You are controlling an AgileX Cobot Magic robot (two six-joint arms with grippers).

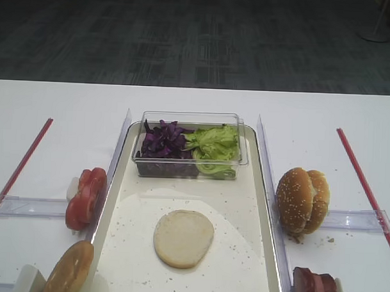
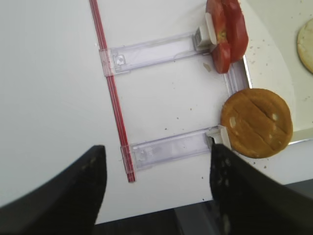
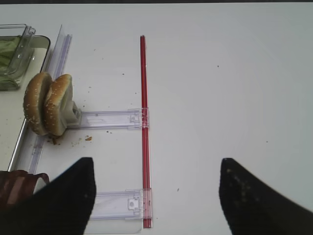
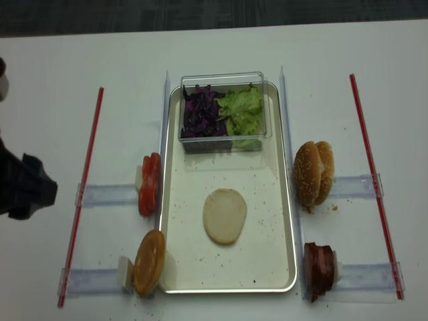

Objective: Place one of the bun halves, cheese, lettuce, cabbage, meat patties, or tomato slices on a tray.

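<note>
Bun half (image 4: 225, 215) flat on tray (image 4: 281, 200), left gripper (image 2: 156, 188) well apart, jaws part open.

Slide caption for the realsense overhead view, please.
Bun half lies cut face up on the tray, behind it a tub of cabbage and lettuce.

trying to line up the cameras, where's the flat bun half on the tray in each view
Exterior high: the bun half lies cut face up, low centre on the tray.
Realsense high: middle of the tray, just below centre.
Left wrist: only its edge shows, far right near the top.
Right wrist: not in it.
Shared landmark: the tomato slices, standing left of the tray.
</note>
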